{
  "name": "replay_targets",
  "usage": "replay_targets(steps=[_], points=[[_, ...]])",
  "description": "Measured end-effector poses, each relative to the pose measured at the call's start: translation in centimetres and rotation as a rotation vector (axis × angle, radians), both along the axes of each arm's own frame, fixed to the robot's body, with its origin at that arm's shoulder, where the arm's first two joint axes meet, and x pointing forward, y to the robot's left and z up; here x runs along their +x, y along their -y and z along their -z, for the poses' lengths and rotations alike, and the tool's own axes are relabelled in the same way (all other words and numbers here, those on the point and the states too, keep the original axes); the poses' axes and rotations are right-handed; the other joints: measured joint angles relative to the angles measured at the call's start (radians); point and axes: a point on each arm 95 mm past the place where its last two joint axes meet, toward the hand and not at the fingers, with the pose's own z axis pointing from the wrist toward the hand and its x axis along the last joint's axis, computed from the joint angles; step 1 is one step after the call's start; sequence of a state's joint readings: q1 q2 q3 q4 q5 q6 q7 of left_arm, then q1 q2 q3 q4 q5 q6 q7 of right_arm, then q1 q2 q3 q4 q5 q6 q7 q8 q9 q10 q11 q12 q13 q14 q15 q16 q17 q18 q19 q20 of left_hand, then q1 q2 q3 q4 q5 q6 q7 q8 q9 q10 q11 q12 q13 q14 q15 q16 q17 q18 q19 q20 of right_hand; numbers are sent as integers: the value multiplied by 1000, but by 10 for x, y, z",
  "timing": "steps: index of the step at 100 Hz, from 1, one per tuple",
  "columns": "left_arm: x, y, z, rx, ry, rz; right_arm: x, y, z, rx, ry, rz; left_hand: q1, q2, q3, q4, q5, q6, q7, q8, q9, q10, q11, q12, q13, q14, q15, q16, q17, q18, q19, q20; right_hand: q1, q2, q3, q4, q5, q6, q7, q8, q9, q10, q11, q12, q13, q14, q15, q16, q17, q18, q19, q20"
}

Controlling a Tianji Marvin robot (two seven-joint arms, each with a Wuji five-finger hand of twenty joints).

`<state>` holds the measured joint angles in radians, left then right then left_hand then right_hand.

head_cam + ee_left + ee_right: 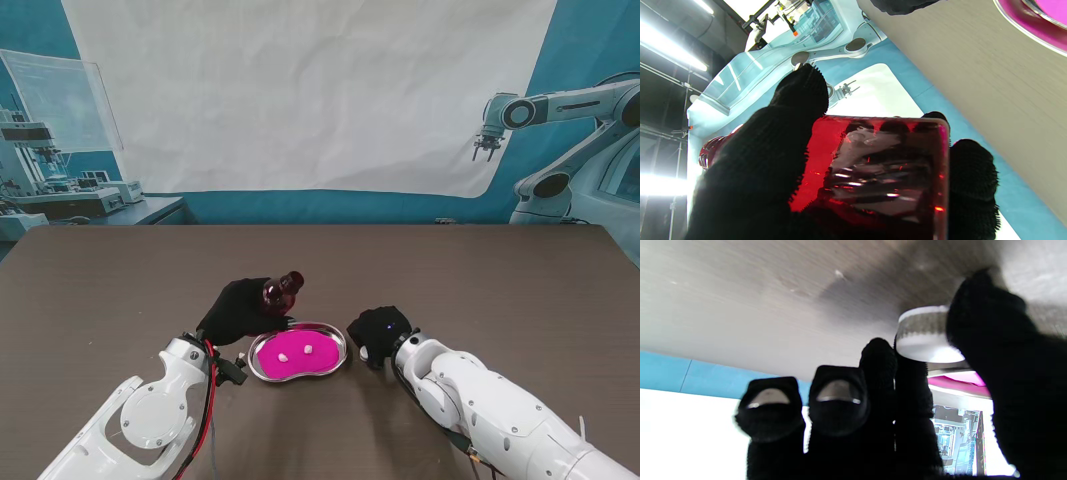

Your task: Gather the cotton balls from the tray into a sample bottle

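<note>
Left black-gloved hand grips a red transparent bottle; right black-gloved hand pinches its white ribbed cap. 2 white cotton balls wait in the near pink-lined steel tray; picking likely comes next.

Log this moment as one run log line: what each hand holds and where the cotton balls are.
left hand: shut on red bottle | right hand: shut on white cap | two cotton balls: in tray
</note>
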<state>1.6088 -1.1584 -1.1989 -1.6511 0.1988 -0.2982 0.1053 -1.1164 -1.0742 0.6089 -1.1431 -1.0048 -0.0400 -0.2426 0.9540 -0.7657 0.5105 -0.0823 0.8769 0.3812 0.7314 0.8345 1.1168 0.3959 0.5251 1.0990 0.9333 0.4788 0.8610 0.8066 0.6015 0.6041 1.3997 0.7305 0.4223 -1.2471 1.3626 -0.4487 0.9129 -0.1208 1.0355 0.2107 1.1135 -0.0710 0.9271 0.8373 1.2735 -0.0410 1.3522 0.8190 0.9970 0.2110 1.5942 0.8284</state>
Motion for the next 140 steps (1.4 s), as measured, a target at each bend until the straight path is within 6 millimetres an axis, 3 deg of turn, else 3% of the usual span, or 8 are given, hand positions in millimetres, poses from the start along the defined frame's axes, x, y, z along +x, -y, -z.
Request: replay_targets(steps=[11, 26, 39, 140], points=[[0, 0, 0, 0, -1, -1, 0, 0, 0, -6, 2, -4, 0, 0, 0, 0, 0, 0, 0, 0, 0, 0, 0, 0, 0, 0, 0, 0, 0, 0, 0, 0, -38, 0, 16, 31, 1, 10, 0, 56, -9, 5, 9, -3, 0, -1, 0, 0, -4, 0, 0, 0], [0, 0, 1, 1, -2, -1, -1, -1, 0, -20, 4, -9, 0, 0, 0, 0, 0, 0, 0, 0, 7, 0, -1, 0, 0, 0, 0, 0, 0, 0, 0, 0, -80, 0, 20, 144, 2, 20, -26, 158, -22, 7, 11, -12, 0, -10, -1, 0, -12, 0, 0, 0], [0, -1, 1, 1, -2, -1, -1, -1, 0, -34, 4, -11, 0, 0, 0, 0, 0, 0, 0, -2, 7, 0, -1, 0, 0, 0, 0, 0, 0, 0, 0, 0, -95, 0, 21, 188, 2, 21, -35, 191, -40, 8, 11, -13, 0, -10, -8, 0, -14, 0, 0, 0], [-1, -1, 1, 6, -7, 4, -4, 3, -2, -88, -10, -19, 0, 0, 0, 0, 0, 0, 0, -10, 7, 0, -1, 0, 1, 0, 0, 2, 0, 0, 0, 0, -170, -11, 32, 195, -27, 40, -27, 259, -104, 12, 20, -23, 0, -10, -46, -8, -59, -15, -7, 0]])
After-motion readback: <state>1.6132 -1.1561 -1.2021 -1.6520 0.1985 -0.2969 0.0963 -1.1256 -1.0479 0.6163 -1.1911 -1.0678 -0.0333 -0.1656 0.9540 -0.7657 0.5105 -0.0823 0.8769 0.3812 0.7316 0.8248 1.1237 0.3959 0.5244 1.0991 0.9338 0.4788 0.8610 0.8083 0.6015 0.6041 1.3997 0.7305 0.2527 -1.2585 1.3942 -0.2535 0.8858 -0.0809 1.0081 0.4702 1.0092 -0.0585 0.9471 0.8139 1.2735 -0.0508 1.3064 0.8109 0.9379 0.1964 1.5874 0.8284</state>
